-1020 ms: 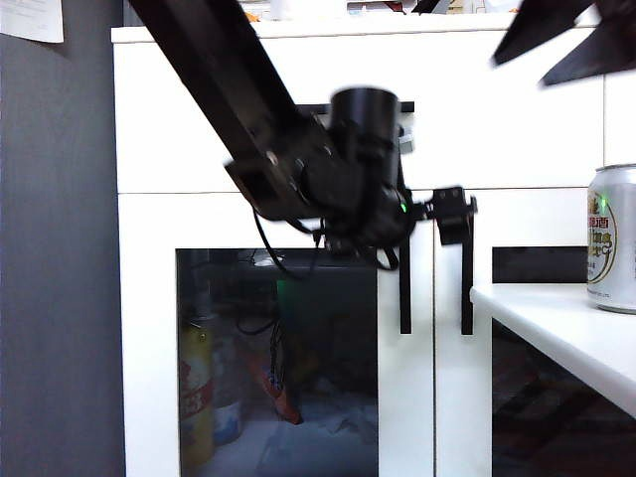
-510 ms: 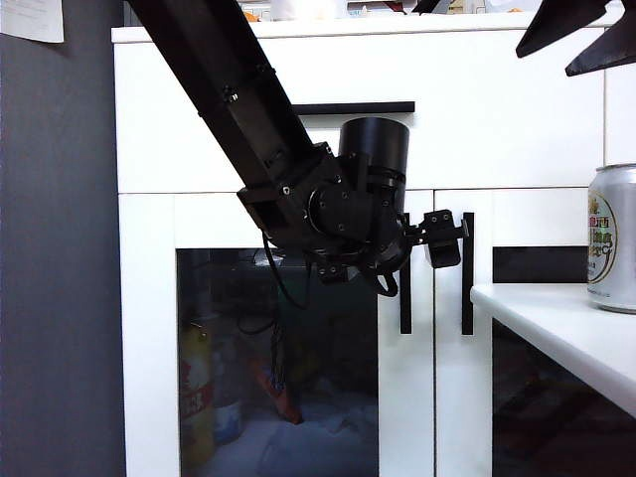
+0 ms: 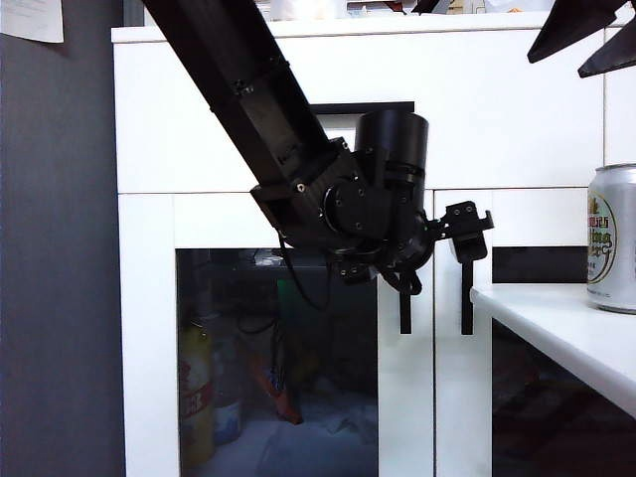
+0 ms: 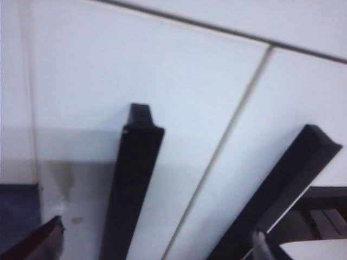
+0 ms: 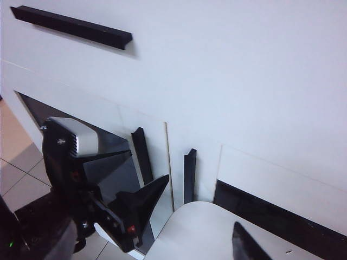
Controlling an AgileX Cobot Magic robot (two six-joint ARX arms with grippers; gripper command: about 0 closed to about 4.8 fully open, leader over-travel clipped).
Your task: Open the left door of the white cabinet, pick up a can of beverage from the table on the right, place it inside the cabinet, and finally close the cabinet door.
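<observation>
White table (image 3: 556, 328) with a thick rounded edge, set just beside the cabinet (image 3: 497, 109) and lower than its drawer, bearing a silver can (image 3: 612, 238) with a round red, gold and green label, upright near the far end, partly cut off by the frame edge.

A yellow bottle (image 3: 196, 393) stands low down, well to the left of the left pincer (image 3: 467, 231), with something orange (image 3: 281, 395) near it. A sheet of paper (image 3: 30, 20) hangs on the grey wall (image 3: 60, 248), high and far left of that pincer.
</observation>
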